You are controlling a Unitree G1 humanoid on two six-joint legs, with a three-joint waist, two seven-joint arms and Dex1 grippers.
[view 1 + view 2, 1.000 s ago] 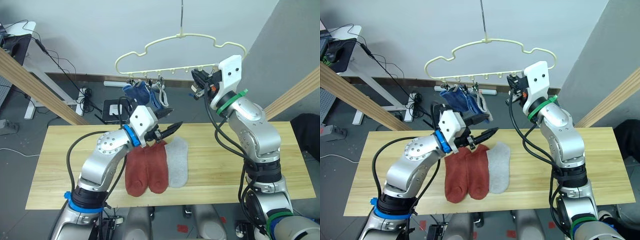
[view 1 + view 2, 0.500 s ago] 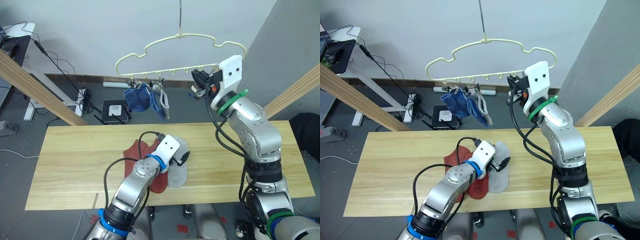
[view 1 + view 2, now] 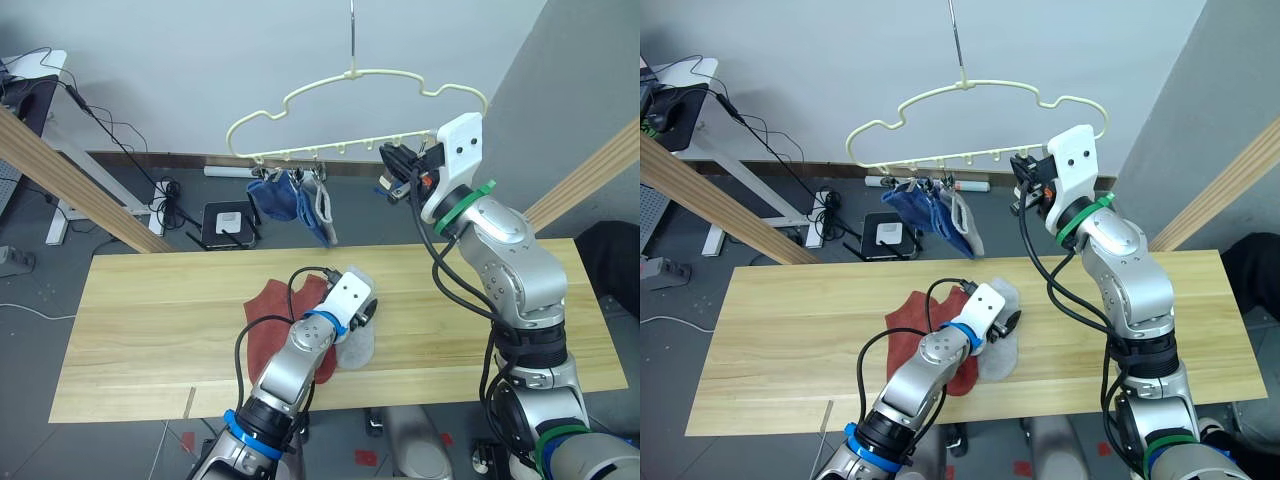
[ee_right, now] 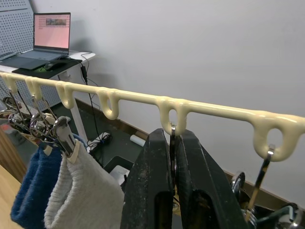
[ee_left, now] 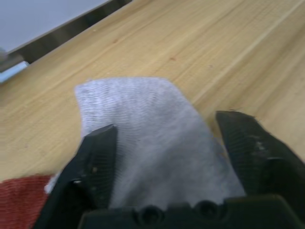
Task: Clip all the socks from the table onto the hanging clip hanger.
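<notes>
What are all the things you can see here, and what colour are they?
Clip hanger: one, cream-yellow, hanging on a metal hook above the table's far side.
Blue socks: two, clipped at the hanger's left end.
Hung grey sock: one, light grey, clipped beside the blue ones.
Red socks: rust red, on the table, partly under the left arm; count unclear.
Grey sock: one, light grey, flat on the table beside the red.
Table: one, light wood.
Laptop: one, on a desk in the background.
Left claw: black, open over the grey sock.
Right claw: black, shut on a hanger clip.
</notes>
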